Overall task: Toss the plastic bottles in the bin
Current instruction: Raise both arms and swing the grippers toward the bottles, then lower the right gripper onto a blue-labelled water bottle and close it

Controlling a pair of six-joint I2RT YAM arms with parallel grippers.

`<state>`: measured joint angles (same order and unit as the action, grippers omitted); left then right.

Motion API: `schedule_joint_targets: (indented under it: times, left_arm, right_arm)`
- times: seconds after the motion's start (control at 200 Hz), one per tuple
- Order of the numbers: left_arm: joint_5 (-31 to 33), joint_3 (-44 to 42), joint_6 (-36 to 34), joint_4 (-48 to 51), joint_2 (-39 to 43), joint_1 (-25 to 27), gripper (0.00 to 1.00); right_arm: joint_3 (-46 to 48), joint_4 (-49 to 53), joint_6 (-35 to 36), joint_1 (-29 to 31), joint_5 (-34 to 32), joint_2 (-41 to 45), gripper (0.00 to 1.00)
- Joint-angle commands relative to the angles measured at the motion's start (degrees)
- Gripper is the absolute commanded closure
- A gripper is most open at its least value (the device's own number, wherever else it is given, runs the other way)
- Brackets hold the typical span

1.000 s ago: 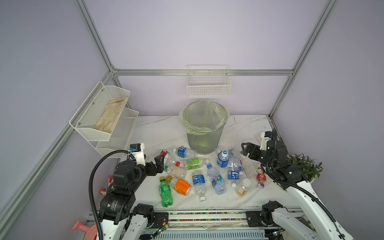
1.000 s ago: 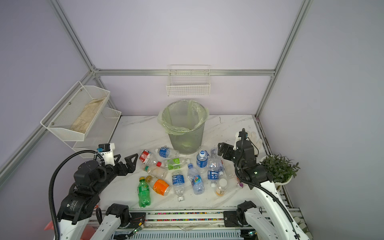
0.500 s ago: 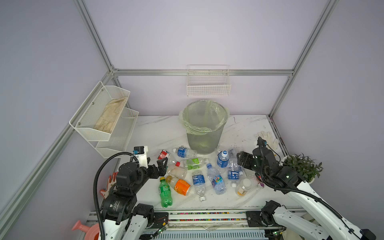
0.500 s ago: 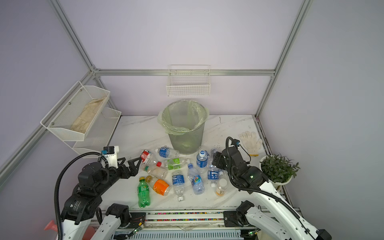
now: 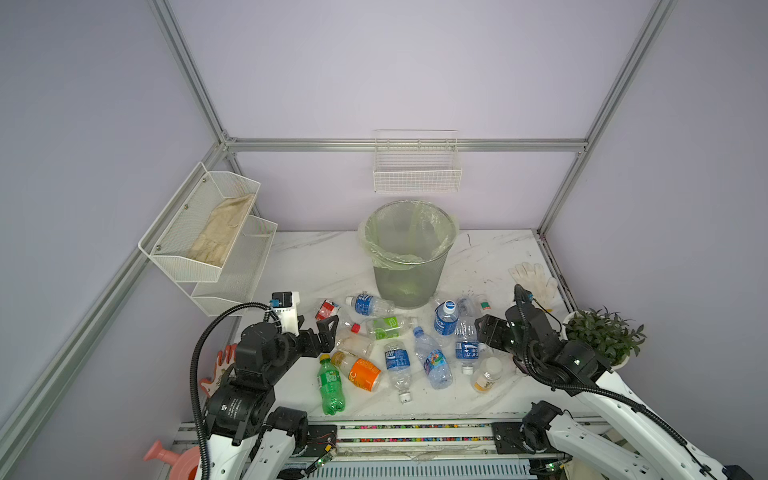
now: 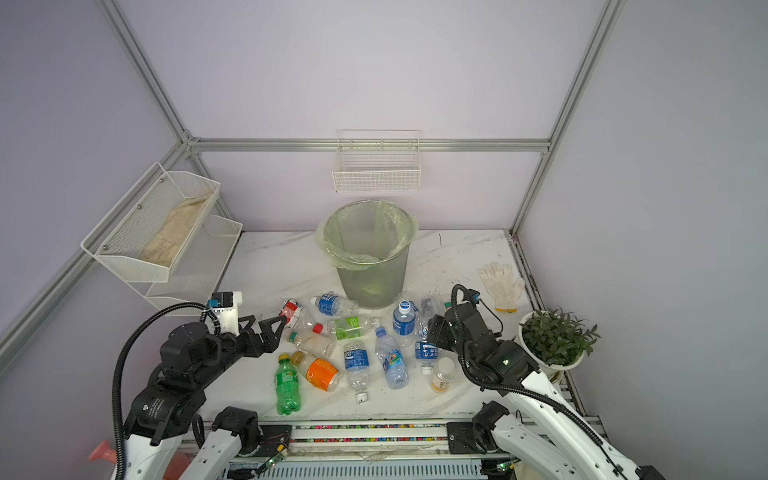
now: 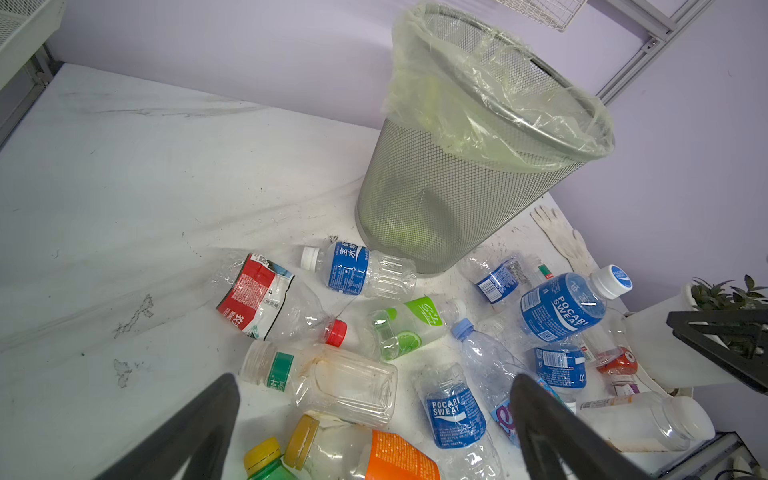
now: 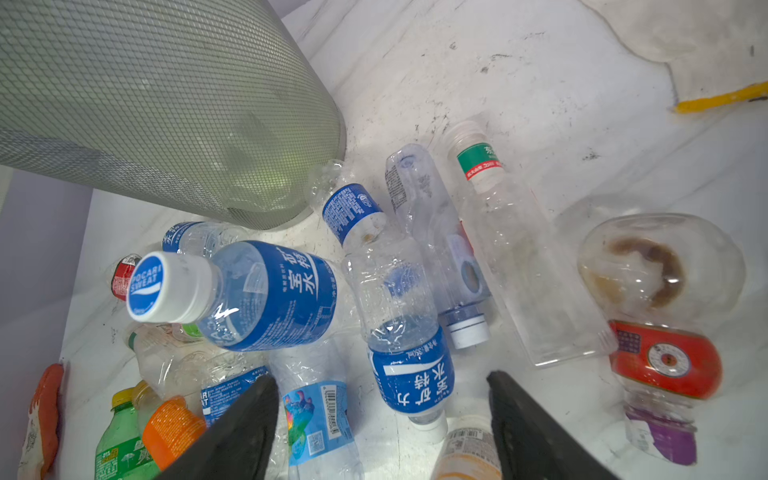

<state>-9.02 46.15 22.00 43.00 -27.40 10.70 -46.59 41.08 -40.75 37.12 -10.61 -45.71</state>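
We see the left gripper (image 7: pixel 376 386) wide, empty, beside the bottles (image 5: pixel 397 357); right gripper (image 8: pixel 381 377) spread above a blue-label bottle (image 8: pixel 409 384), not clamped; bin (image 5: pixel 409 270) upright on the tabletop (image 5: pixel 316 266).

Both arms reach forward, left gripper (image 7: pixel 374 380) and right gripper (image 8: pixel 382 378) with fingers (image 7: pixel 187 436) spread.

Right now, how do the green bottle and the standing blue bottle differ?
The green bottle lies flat near the table's front edge; the blue bottle stands by the bin. The green bottle has a yellow cap; the blue bottle, a white one. Both are outside the bin.
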Motion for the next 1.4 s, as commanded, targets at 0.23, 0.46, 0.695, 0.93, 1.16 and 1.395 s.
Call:
schedule_joint_targets:
  times: [0.23, 0.46, 0.695, 0.93, 1.16, 1.395]
  left_arm:
    - [-0.91, -1.95, 1.78, -0.65, -2.51, 0.81, 0.00]
    - [-0.66, -2.06, 1.64, -0.65, -2.57, 0.95, 0.00]
    - [-0.74, -2.08, 1.48, -0.83, -2.53, 0.90, 0.00]
    - [-0.47, -2.22, 1.53, -1.15, -2.15, 0.90, 0.00]
    - [-0.56, -2.26, 1.38, -1.22, -2.73, 0.95, 0.00]
    - [-0.30, -2.40, 1.60, -1.18, -2.21, 1.01, 0.00]
  right_arm:
    - [-3.20, -8.56, 5.02, 6.15, 0.75, -8.73, 0.17]
    - [-7.82, -8.55, 5.72, 12.65, -4.00, -12.89, 0.16]
    - [-13.20, -8.35, 5.19, 16.01, -9.92, -20.15, 0.15]
    - [-15.86, -5.24, 1.23, 16.00, -17.47, -21.62, 0.18]
    - [-14.70, -7.60, 1.62, 15.97, -15.57, -22.12, 0.31]
    - [-13.66, -9.17, 1.58, 15.97, -15.56, -24.34, 0.34]
